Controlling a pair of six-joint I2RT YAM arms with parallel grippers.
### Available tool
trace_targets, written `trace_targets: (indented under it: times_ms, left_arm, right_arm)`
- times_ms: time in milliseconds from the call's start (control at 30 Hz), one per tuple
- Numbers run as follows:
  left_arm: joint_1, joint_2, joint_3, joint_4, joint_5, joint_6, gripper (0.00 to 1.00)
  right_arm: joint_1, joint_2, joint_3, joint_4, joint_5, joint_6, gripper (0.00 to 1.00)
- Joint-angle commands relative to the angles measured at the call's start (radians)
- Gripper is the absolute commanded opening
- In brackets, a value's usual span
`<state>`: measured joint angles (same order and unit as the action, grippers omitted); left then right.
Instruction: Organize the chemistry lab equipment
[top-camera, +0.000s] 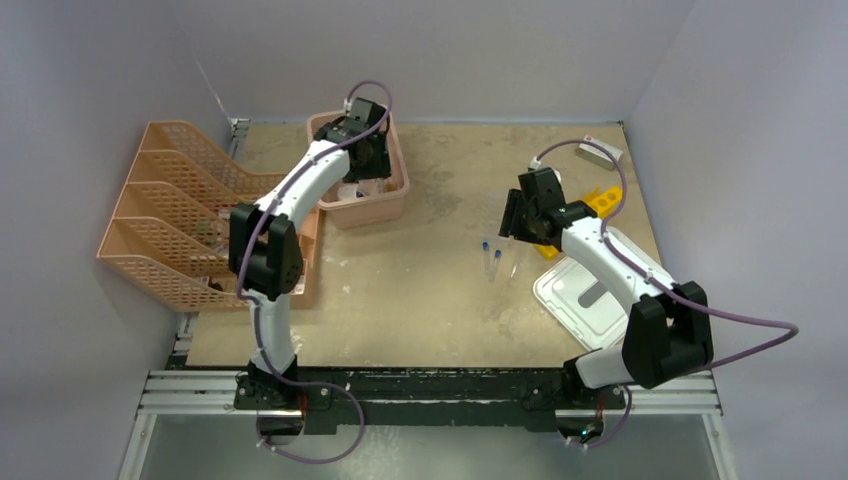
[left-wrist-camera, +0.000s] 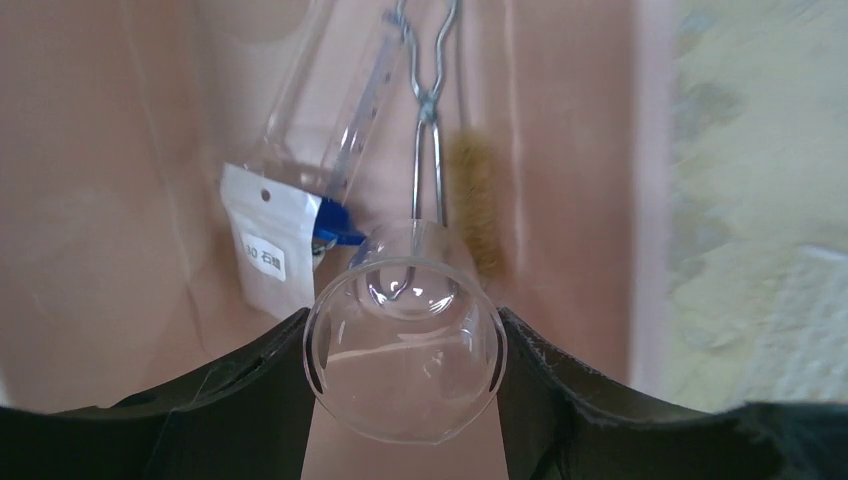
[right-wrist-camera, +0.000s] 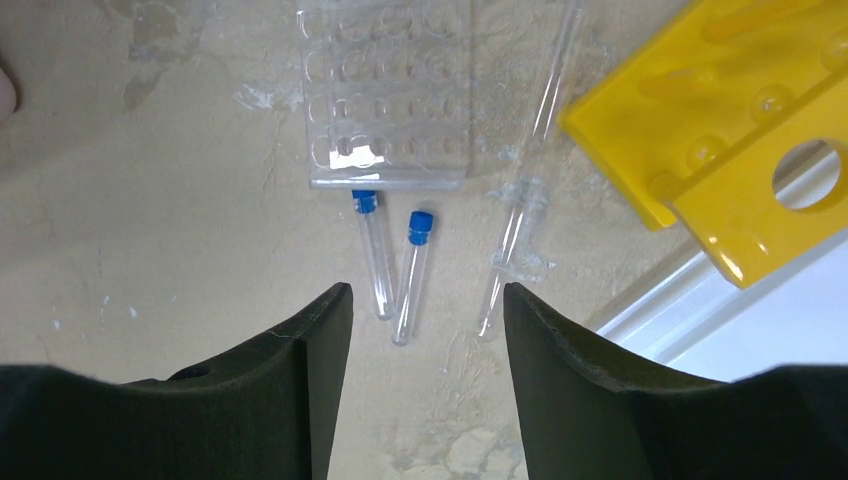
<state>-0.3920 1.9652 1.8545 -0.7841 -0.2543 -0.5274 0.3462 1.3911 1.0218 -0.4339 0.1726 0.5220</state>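
The tiny glass beaker (left-wrist-camera: 405, 370) was clamped by its round wall in the jaws of the left gripper (left-wrist-camera: 402, 320), held above the inside of the pink bin (left-wrist-camera: 100, 200). It is judged light, rigid, slick and brittle, so a moderate squeeze across the wall, below the rim, seems the proper hold. In the bin lay one pair of metal scissor-tongs (left-wrist-camera: 428, 110), one wire tube brush (left-wrist-camera: 475, 200), one blue-based measuring cylinder and one white packet (left-wrist-camera: 268, 250). The right gripper (right-wrist-camera: 425, 295) hung with jaws released above two blue-capped clear tubes (right-wrist-camera: 372, 250) lying side by side on the table (right-wrist-camera: 150, 230) – liable to roll, best taken mid-barrel. One clear rack (right-wrist-camera: 388, 90), one thin clear rod (right-wrist-camera: 520, 200) and one yellow holed rack (right-wrist-camera: 740, 130) lay nearby.
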Motion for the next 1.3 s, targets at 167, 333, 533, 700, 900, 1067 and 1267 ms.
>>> trace_targets:
  times_ms: [167,333,533,700,900,1067,1267]
  left_arm:
    - [0.038,0.146,0.13,-0.15,0.204,0.07,0.44]
    - [0.038,0.203,0.146,-0.18,0.25,0.097,0.43]
    - [0.038,0.271,0.163,-0.173,0.206,0.089,0.43]
    - [0.038,0.289,0.126,-0.128,0.142,0.075,0.43]
    - [0.036,0.271,0.072,-0.04,0.023,0.048,0.43]
    - [0.036,0.229,0.027,0.013,-0.104,0.016,0.43]
    - [0.038,0.218,0.032,0.003,-0.189,0.015,0.43]
  right_arm:
    - [-0.013,0.054,0.077,0.011,0.048,-0.037,0.59]
    - [-0.013,0.07,0.087,0.013,0.047,-0.04,0.59]
    - [-0.014,0.072,0.083,0.014,0.042,-0.041,0.59]
    - [-0.014,0.066,0.079,0.015,0.043,-0.045,0.59]
    - [-0.014,0.061,0.077,0.017,0.045,-0.05,0.59]
    - [-0.015,0.058,0.075,0.018,0.045,-0.05,0.59]
    - [-0.014,0.055,0.074,0.017,0.045,-0.049,0.59]
